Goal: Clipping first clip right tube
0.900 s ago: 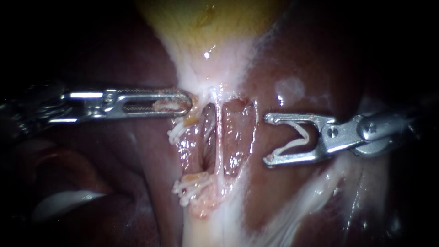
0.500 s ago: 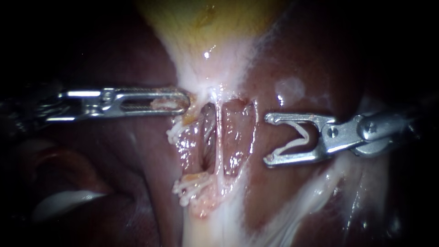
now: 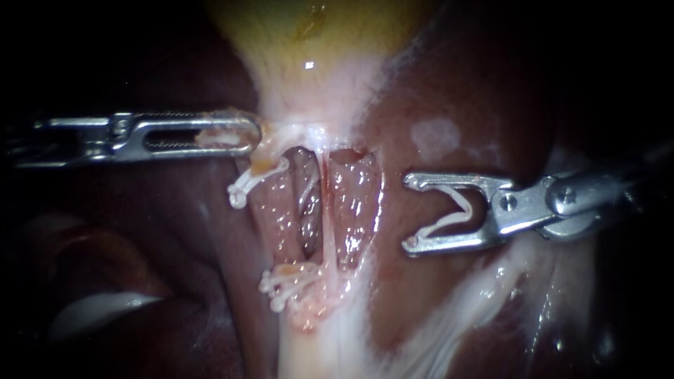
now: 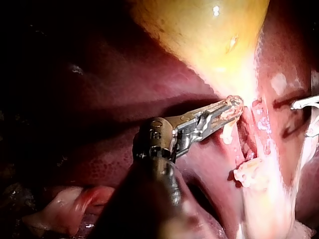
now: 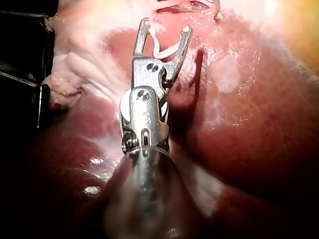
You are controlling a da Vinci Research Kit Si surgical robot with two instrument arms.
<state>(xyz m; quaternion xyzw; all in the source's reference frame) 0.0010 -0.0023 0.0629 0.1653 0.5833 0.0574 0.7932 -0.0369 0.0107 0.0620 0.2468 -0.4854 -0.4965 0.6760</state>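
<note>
Steel jaws spread in a wide V: that is my right instrument [image 3: 409,213], and a white clip [image 3: 456,214] is seated between them. Its 2 legs lie against the 2 jaws, and the bend sits back near the hinge. The clip is all these jaws hold; their tips touch no tissue.

Just ahead of the tips is a strip of wet red tissue, and beyond it the right tube [image 3: 325,203], a thin pale strand running down between 2 cleared windows. It stands apart from the clip and outside the jaws.

Past that is the left tube [image 3: 309,193], already cut through, with a clip across the upper stump and clips across the lower one, their ends sticking out to the far side.

Above the upper clip, my left instrument [image 3: 244,137] comes in level. Its slotted jaws are pressed together on pale tissue [image 3: 270,140] where the yellow gallbladder [image 3: 316,35] narrows. Dark red liver [image 3: 456,91] lies around and beneath all of it.
</note>
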